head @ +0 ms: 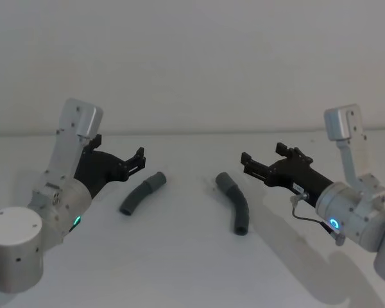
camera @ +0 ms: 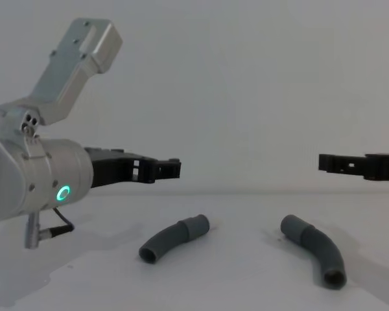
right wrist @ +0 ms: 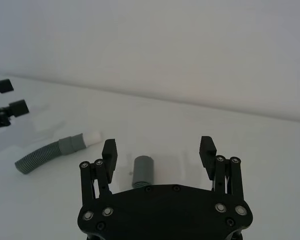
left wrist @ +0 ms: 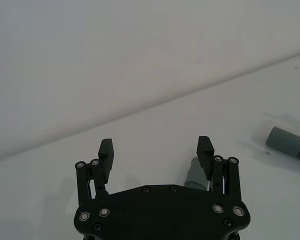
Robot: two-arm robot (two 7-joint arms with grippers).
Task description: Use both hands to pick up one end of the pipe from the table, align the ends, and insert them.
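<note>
Head view, table [head: 192,276]: plain matte white; both pipe pieces lie on it, apart.
Left arm [camera: 45,175]: silver, with a green ring light [camera: 63,192], coming in from 8 o'clock.
Right arm [head: 353,215]: silver, coming in from 4 o'clock.
Left gripper [left wrist: 155,144]: black, fingers spread wide, holding nothing, raised above the table at 11 o'clock of the left cuff.
Right gripper [right wrist: 158,145]: black, fingers spread wide, holding nothing, raised at 2 o'clock of the right cuff.
Left pipe piece [head: 136,199]: dark grey, curved, ribbed; at 9 o'clock of the other.
Right pipe piece [head: 239,208]: same look; ribbing is hard to make out.
Left cuff [head: 158,180]: smooth, wider, points to 1 o'clock.
Right cuff [head: 224,182]: smooth, points to 11 o'clock.
Whitish tip [right wrist: 92,135]: short, on the left cuff.
</note>
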